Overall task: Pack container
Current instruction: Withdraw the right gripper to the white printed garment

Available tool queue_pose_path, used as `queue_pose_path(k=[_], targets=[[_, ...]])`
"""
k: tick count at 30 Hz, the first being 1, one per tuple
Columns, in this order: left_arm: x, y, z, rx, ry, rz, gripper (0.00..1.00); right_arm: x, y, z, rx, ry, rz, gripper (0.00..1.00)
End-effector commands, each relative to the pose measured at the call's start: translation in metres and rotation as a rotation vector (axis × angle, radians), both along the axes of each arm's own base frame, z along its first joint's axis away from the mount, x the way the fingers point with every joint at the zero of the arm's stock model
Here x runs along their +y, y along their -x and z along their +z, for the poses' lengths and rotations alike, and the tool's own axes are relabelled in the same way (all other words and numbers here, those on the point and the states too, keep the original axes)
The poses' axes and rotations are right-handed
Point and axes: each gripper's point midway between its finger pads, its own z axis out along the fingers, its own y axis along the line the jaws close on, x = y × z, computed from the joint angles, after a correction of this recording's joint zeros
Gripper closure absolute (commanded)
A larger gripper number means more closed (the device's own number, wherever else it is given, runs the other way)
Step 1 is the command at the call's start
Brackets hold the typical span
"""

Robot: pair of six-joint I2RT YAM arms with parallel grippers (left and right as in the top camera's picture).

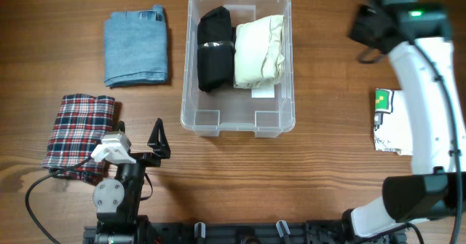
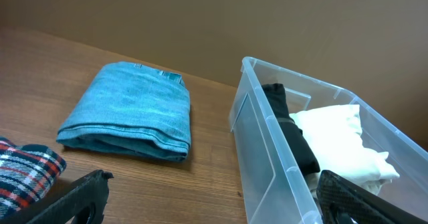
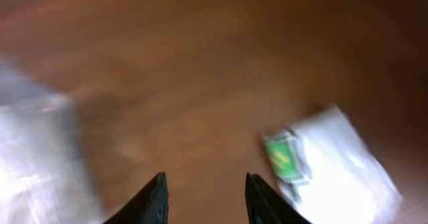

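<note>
The left tool stands with its two fingers wide apart and nothing between them; in the overhead view it sits low over the worktop, near the front edge; the container lies ahead of it and off to its right, resting flat on the wood, well apart from the fingers. Inside the container, a black folded garment lies on the side nearer this tool, and a cream folded garment touches it on the farther side; both fill the far half of the bin, while the near half is bare plastic with a white label at the cream garment's near edge. Ahead of the left tool and to its left, a folded blue denim cloth lies on the worktop, apart from the container; a folded red plaid cloth sits just beside the tool's left finger.

The right tool has its fingers apart with only bare wood showing between them; its wrist view is blurred; a white packet with a green mark lies ahead and to the right of the tool, not touching it.
</note>
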Motion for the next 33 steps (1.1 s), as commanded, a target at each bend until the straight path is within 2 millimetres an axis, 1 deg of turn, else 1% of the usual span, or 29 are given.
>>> queue_pose_path(k=[1, 3, 4, 5, 7, 9, 11, 14, 18, 22, 24, 26, 27, 28, 30, 31, 32, 33], targets=[[0.004, 0.000, -0.002, 0.001, -0.021, 0.019, 0.00, -0.053, 0.035, 0.003, -0.001, -0.056, -0.307, 0.58], [0.004, 0.000, -0.002, 0.001, -0.021, 0.019, 0.00, -0.078, 0.056, -0.005, 0.029, -0.088, -0.468, 0.47], [0.004, 0.000, -0.002, 0.001, -0.021, 0.019, 0.00, -0.090, 0.068, -0.010, 0.035, -0.111, -0.572, 0.37], [0.004, 0.000, -0.002, 0.001, -0.021, 0.019, 0.00, -0.100, 0.078, -0.015, 0.041, -0.127, -0.654, 0.02], [0.004, 0.000, -0.002, 0.001, -0.021, 0.019, 0.00, -0.118, 0.095, -0.026, 0.063, -0.148, -0.774, 0.00], [0.004, 0.000, -0.002, 0.001, -0.021, 0.019, 0.00, -0.129, 0.107, -0.042, 0.094, -0.191, -0.835, 0.00], [0.004, 0.000, -0.002, 0.001, -0.021, 0.019, 0.00, -0.136, 0.113, -0.062, 0.115, -0.267, -0.876, 0.00], [0.004, 0.000, -0.002, 0.001, -0.021, 0.019, 0.00, -0.145, 0.117, -0.088, 0.117, -0.327, -0.912, 0.00], [0.004, 0.000, -0.002, 0.001, -0.021, 0.019, 0.00, -0.151, 0.118, -0.128, 0.117, -0.355, -0.912, 0.00], [0.004, 0.000, -0.002, 0.001, -0.021, 0.019, 0.00, -0.146, 0.123, -0.168, 0.128, -0.365, -0.910, 0.00], [0.004, 0.000, -0.002, 0.001, -0.021, 0.019, 0.00, -0.142, 0.124, -0.183, 0.126, -0.378, -0.906, 0.01], [0.004, 0.000, -0.002, 0.001, -0.021, 0.019, 0.00, -0.141, 0.124, -0.196, 0.112, -0.381, -0.903, 0.09], [0.004, 0.000, -0.002, 0.001, -0.021, 0.019, 0.00, -0.142, 0.124, -0.201, 0.105, -0.381, -0.901, 0.19], [0.004, 0.000, -0.002, 0.001, -0.021, 0.019, 0.00, -0.142, 0.124, -0.205, 0.098, -0.381, -0.901, 0.30], [0.004, 0.000, -0.002, 0.001, -0.021, 0.019, 0.00, -0.141, 0.125, -0.213, 0.089, -0.381, -0.900, 0.71], [0.004, 0.000, -0.002, 0.001, -0.021, 0.019, 0.00, -0.141, 0.125, -0.215, 0.087, -0.381, -0.899, 0.88], [0.004, 0.000, -0.002, 0.001, -0.021, 0.019, 0.00, -0.141, 0.125, -0.218, 0.082, -0.381, -0.899, 0.96], [0.004, 0.000, -0.002, 0.001, -0.022, 0.019, 0.00, -0.141, 0.125, -0.221, 0.079, -0.380, -0.898, 0.96]])
